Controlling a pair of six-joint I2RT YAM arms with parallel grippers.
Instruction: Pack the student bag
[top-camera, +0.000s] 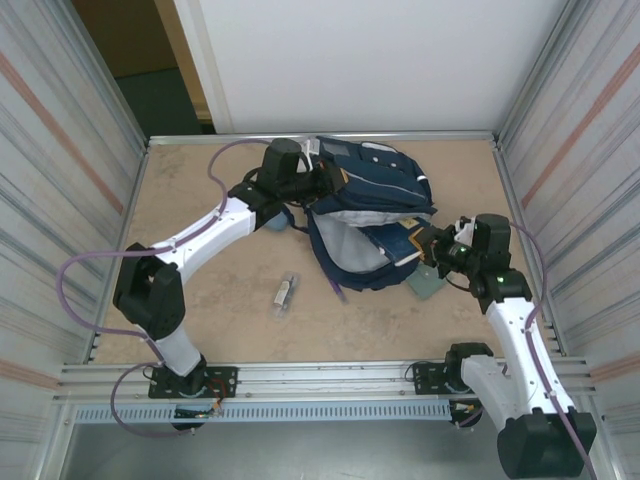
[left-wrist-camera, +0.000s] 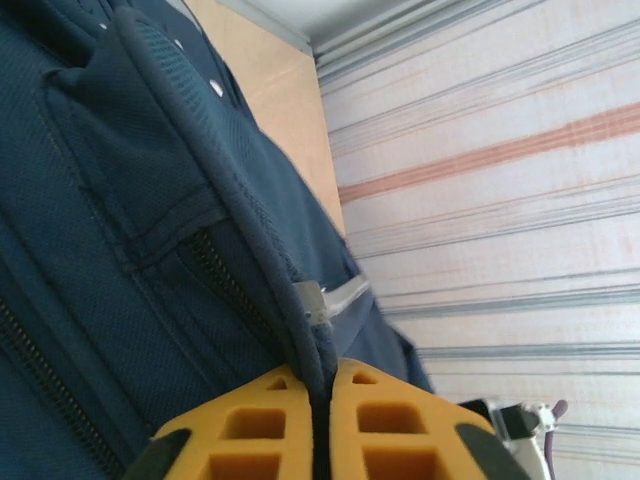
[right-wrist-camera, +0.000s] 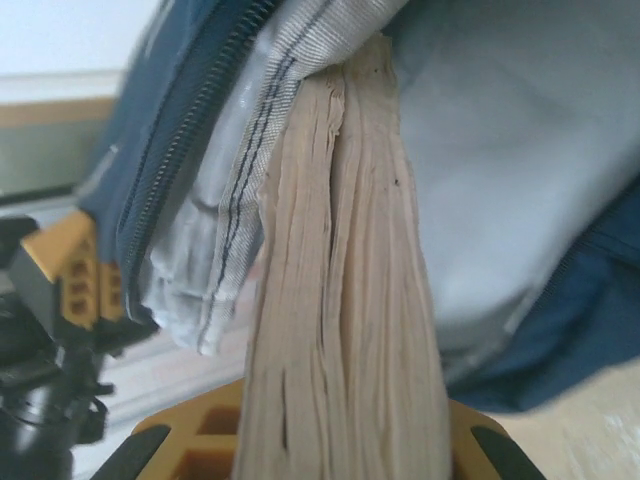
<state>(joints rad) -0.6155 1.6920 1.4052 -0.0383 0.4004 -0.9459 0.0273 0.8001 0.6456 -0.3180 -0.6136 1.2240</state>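
Note:
The student bag, navy with white patches, lies at the table's back right with its grey-lined mouth open toward the front. My left gripper is at the bag's left rim. In the left wrist view its yellow fingers pinch the navy piped edge, with the left gripper shut on it. My right gripper is at the mouth's right side. It is shut on a thick book, whose tan page edges face the camera and whose far end touches the grey lining.
A small pale object lies on the table in front of the bag. A flat teal item lies under the right wrist. Pale striped walls close in both sides, and a rail runs along the near edge.

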